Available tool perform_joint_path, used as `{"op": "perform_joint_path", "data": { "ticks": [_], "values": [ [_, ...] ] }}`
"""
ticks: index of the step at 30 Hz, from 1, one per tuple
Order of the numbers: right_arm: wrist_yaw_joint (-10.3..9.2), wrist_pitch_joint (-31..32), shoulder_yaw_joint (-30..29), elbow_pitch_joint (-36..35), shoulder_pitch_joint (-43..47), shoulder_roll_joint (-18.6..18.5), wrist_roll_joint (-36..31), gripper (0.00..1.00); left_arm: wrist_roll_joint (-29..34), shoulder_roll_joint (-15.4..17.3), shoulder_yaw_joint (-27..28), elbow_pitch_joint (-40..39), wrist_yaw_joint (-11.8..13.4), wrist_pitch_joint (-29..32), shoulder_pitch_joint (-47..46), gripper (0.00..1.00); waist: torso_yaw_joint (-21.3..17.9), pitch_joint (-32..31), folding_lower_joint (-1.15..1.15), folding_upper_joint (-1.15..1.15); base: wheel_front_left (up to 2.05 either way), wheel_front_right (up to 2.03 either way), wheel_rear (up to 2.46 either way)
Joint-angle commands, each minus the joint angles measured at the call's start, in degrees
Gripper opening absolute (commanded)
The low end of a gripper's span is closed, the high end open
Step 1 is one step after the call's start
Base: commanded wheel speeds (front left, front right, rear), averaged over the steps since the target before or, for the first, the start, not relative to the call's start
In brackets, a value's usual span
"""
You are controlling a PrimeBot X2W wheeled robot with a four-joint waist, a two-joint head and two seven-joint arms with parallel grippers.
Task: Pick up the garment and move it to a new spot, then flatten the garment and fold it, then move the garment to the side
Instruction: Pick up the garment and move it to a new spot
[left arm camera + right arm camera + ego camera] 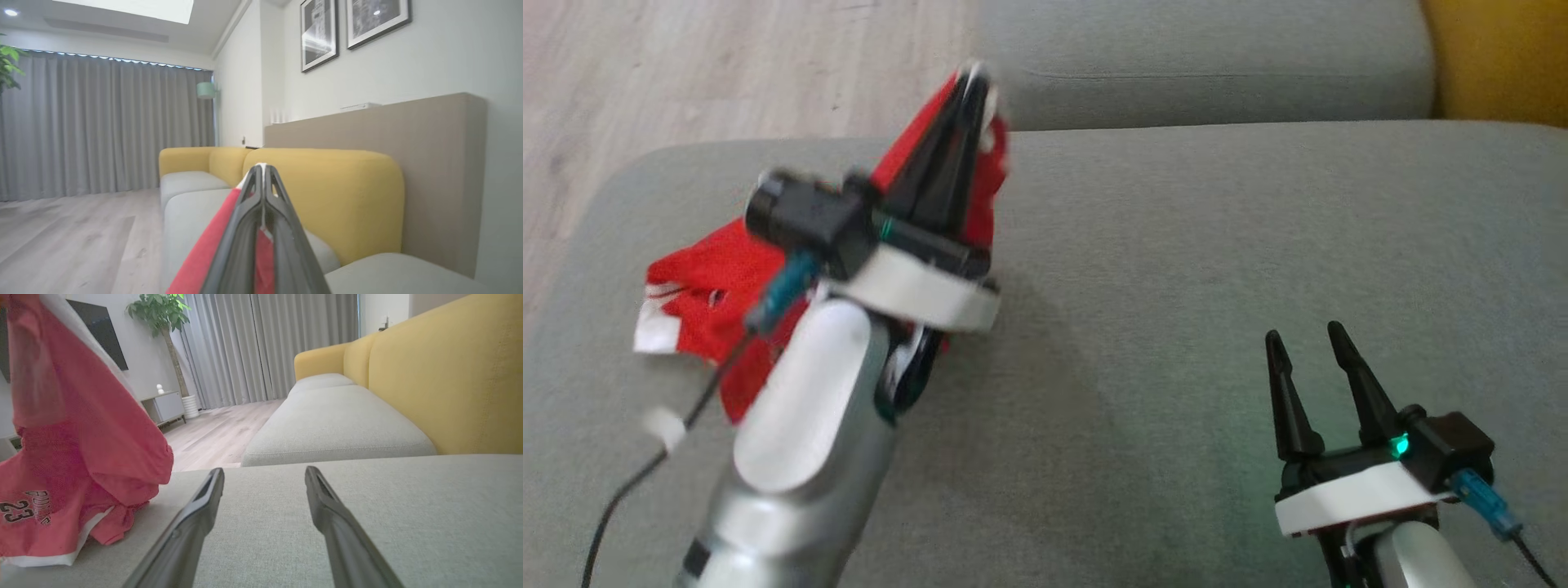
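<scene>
— Is the left gripper (pixel 972 86) holding anything?
— Yes, its 2 fingers are pressed together on a fold of the red garment (pixel 698 286), raised above the grey seat cushion (pixel 1176 245). The cloth hangs from the tips back down past the wrist. Its lower end lies bunched on the cushion, beneath and to the left of that arm.
— And from its own camera?
— The left wrist view gives the pinch up close: a strip of red with a white edge is caught between the closed fingers, and more red cloth falls away to their left. Beyond the tips are the yellow backrest (pixel 335 192), grey curtains (pixel 102 122) and 2 framed pictures (pixel 318 32) on the wall.
— What does the right side add?
— The right gripper (pixel 1304 333) is spread wide, holding nothing, low over the cushion. Its wrist camera has the garment hanging to the left of its fingers, apart from them. A white hem rests on the cushion, and there's a printed 23 (pixel 16 510) that is too blurred to read from the head.
— Anything in the way?
— Between the 2 grippers lies open cushion. Ahead of the right gripper's fingers runs a seam, then a 2nd cushion (pixel 339 416); the backrest walls off its right. Left of the raised arm the cushion's rounded edge drops to wooden floor (pixel 727 65), close to the bunched cloth. A plant (pixel 163 310) and a low cabinet (pixel 165 406) stand across the floor
</scene>
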Motion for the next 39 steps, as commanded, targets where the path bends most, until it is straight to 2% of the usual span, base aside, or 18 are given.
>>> {"op": "perform_joint_path", "data": {
  "ticks": [1, 8, 18, 26, 34, 35, 36, 37, 39],
  "values": [
    [-0.04, -0.52, 1.59, -2.03, -1.75, -0.37, 0.49, 1.00, -1.09, 0.16, 1.35, -2.94, -0.37, 1.38, -3.99, 0.00, -1.78, 0.05, 0.00, 0.00, 0.00, 0.00, 0.00],
    [-0.04, -0.52, 2.94, -3.18, -3.64, -0.37, 1.96, 1.00, -5.96, 0.00, 0.92, -5.79, -0.82, 8.65, -11.79, 0.00, -8.63, 1.50, 0.00, 0.00, 0.00, 0.00, 0.00],
    [-0.04, -0.52, 4.58, -5.02, -5.53, -0.37, 4.96, 1.00, -7.01, 0.15, -0.67, -3.80, -0.64, 11.11, -16.03, 0.00, -20.09, 3.94, 0.00, 0.00, 0.00, 0.00, 0.00],
    [-0.04, -0.52, 7.97, -6.50, -7.02, -0.37, 7.41, 1.00, -4.72, 1.50, -0.46, 4.75, -0.45, 9.38, -23.25, 0.00, -28.38, 7.59, 0.00, 0.00, 0.00, 0.00, 0.00],
    [-0.04, -0.52, 12.30, -7.74, -7.52, -0.37, 9.26, 1.00, -2.16, 3.09, 1.68, 17.93, 0.61, 3.27, -33.17, 0.00, -34.18, 10.09, 0.00, 0.00, 0.00, 0.00, 0.00],
    [-0.04, -0.52, 12.70, -7.89, -7.52, -0.37, 9.34, 1.00, -1.76, 3.20, 1.68, 19.80, 0.82, 2.47, -33.99, 0.21, -34.55, 10.23, 0.00, 0.00, 0.00, 0.00, 0.00],
    [-0.04, -0.52, 13.07, -8.03, -7.50, -0.37, 9.40, 1.00, -1.27, 3.33, 1.55, 21.58, 1.03, 1.63, -34.66, 0.50, -34.84, 10.37, 0.00, 0.00, 0.00, 0.00, 0.00],
    [-0.04, -0.52, 13.33, -8.17, -7.47, -0.37, 9.45, 1.00, -0.81, 3.39, 1.36, 23.33, 1.21, 0.74, -35.18, 1.00, -34.97, 10.47, 0.00, 0.00, 0.00, 0.00, 0.00],
    [-0.04, -0.52, 13.58, -8.29, -7.46, -0.37, 9.51, 1.00, -0.52, 3.37, 1.06, 25.18, 1.21, 0.33, -35.46, 1.00, -35.04, 10.60, 0.00, 0.00, 0.00, 0.00, 0.00]
  ]
}}
